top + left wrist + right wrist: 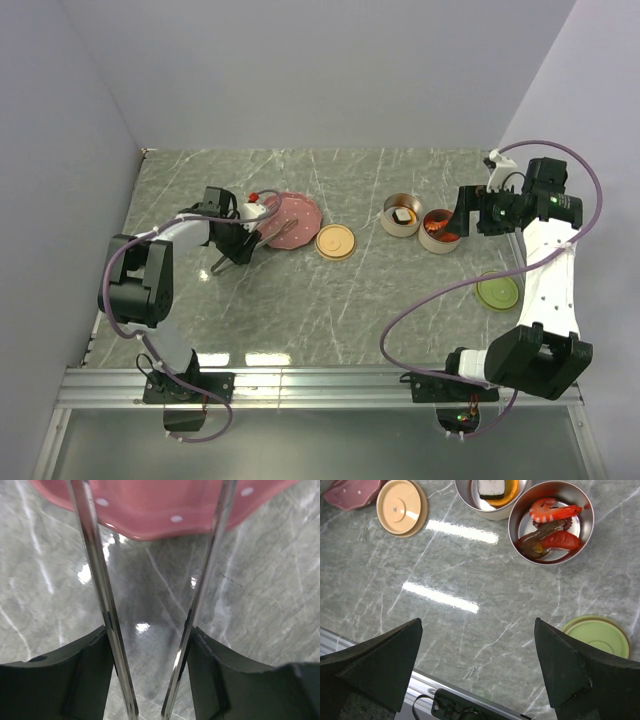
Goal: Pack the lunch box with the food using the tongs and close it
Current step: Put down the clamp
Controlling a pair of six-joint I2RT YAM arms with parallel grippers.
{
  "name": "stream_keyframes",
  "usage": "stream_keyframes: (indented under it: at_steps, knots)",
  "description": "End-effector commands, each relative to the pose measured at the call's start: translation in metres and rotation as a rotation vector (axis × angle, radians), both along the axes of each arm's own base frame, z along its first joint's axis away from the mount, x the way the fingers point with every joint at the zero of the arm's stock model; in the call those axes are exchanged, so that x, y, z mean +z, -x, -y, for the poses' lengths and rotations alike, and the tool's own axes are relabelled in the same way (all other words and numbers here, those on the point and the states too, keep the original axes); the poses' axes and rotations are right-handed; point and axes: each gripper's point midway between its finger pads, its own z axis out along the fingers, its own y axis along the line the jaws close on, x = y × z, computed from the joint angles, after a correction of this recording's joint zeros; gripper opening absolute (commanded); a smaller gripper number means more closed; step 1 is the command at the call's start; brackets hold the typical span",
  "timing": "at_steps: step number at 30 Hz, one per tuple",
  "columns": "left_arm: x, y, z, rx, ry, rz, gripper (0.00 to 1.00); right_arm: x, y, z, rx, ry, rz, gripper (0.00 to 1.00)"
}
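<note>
Hold the tongs firmly in the left gripper, clamped on both slender arms at left of the top view, tips apart and aimed at the pink plate along the top of the wrist frame. Check the plate for any remaining piece first; hard to tell from here. Squeeze gently, lift level, carry rightward past the orange lid at centre. Release over a tin of the lunch box right of centre, already holding the food: red-orange pieces in one, dark-and-pale block in the other. Reserve the right gripper, jaws wide apart and empty at far right, for the green lid.
</note>
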Motion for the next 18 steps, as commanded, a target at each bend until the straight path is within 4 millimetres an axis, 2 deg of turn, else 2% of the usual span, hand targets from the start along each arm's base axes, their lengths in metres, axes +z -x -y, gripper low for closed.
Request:
stream_keyframes:
  at_steps: [1,7,8,9,18]
  knots:
    - [0.009,-0.003,0.001,-0.033,-0.010,0.054,0.61,0.001,-0.005,-0.004,0.019,0.032,0.039,1.00]
    - [0.008,-0.003,0.000,-0.034,-0.019,0.051,0.67,-0.001,-0.009,-0.014,0.040,0.044,0.045,1.00]
    - [0.009,-0.004,0.000,-0.034,-0.018,0.053,0.72,-0.001,-0.010,-0.016,0.044,0.046,0.045,1.00]
    - [0.010,-0.004,0.001,-0.036,-0.017,0.054,0.73,-0.002,-0.011,-0.020,0.054,0.047,0.050,1.00]
    - [0.035,-0.009,0.004,-0.043,0.003,0.092,0.79,-0.010,-0.023,-0.050,0.128,0.062,0.063,1.00]
